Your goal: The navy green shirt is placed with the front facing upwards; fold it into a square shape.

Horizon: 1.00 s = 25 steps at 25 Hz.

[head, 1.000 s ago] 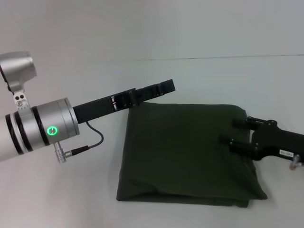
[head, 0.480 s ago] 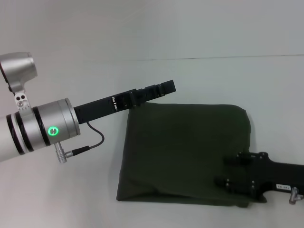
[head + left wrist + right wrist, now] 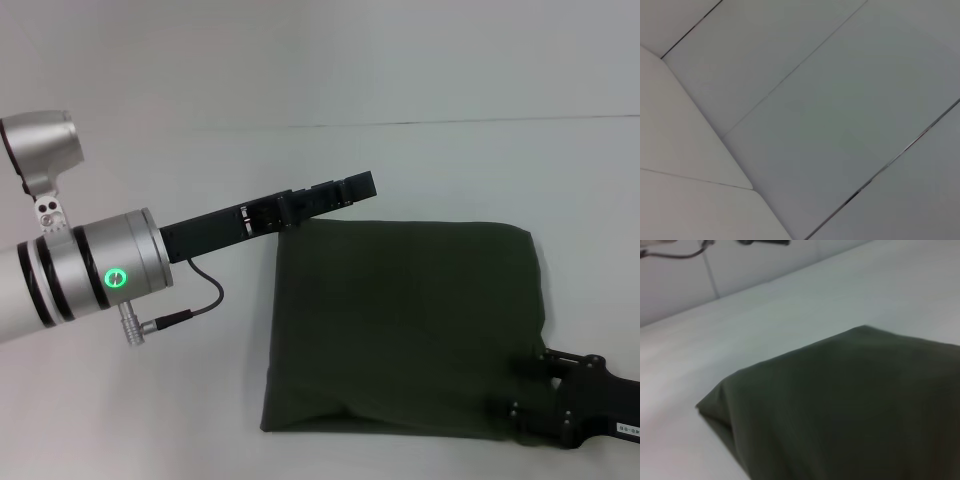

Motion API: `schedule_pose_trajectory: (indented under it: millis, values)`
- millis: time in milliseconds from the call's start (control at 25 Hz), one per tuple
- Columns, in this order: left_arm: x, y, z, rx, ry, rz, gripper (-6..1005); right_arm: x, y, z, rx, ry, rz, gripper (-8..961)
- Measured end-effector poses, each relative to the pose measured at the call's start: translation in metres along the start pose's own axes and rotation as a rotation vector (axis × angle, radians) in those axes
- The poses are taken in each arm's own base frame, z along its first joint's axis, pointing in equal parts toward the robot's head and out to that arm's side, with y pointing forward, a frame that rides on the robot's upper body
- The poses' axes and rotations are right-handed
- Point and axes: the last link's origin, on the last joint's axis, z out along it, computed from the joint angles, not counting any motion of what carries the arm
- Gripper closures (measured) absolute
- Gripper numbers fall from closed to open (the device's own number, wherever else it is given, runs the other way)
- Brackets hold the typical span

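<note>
Lying folded square, navy green shirt shows no lettering; right gripper open, left finger state unclear.

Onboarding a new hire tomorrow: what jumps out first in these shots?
The dark green shirt, already folded into a rough square, lies in the middle of the white table. The left arm's silver wrist with a glowing green ring reaches in from the left, its claw raised by the shirt's far left corner. The right claw sits at the shirt's near right corner.
</note>
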Motion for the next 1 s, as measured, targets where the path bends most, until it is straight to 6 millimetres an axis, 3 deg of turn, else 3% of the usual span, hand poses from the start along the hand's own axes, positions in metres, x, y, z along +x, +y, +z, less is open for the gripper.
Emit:
schedule_pose_trajectory:
  millis: [560,1000]
  values:
    - [0.001,0.000,0.000,-0.003,-0.001,0.018,48,0.014,-0.001,-0.011,0.105,-0.098,0.139,249]
    - [0.002,0.000,0.000,-0.001,-0.002,0.032,49,0.014,0.015,-0.021,0.044,-0.167,0.140,249]
